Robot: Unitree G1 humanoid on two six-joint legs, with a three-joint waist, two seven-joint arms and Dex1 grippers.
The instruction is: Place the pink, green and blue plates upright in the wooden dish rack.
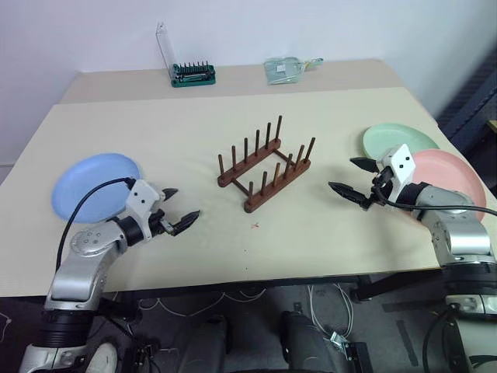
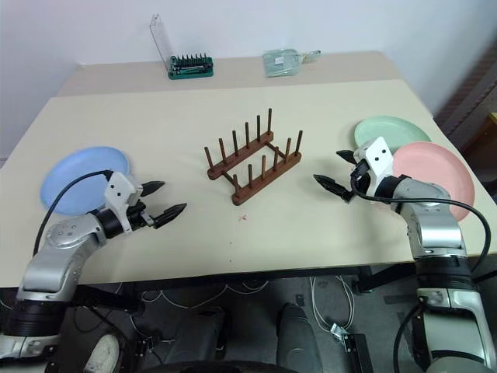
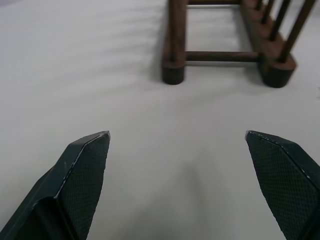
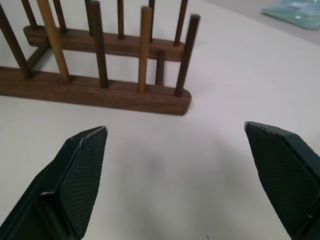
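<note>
The dark wooden dish rack [image 1: 265,164] stands empty in the middle of the beige table, its pegs upright. A blue plate [image 1: 95,185] lies flat at the left. My left gripper [image 1: 181,207] hovers open just right of it, pointing at the rack [image 3: 225,50]. At the right, a green plate [image 1: 400,140] lies flat with a pink plate [image 1: 450,179] overlapping its near edge. My right gripper [image 1: 353,177] is open, left of those two plates and facing the rack [image 4: 100,80]. Neither gripper holds anything.
A green screwdriver-bit holder [image 1: 192,74] with a clear lid and a clear plastic packet [image 1: 286,68] lie at the back of the table. Bare tabletop [image 1: 256,241] surrounds the rack. Cables hang below the front edge.
</note>
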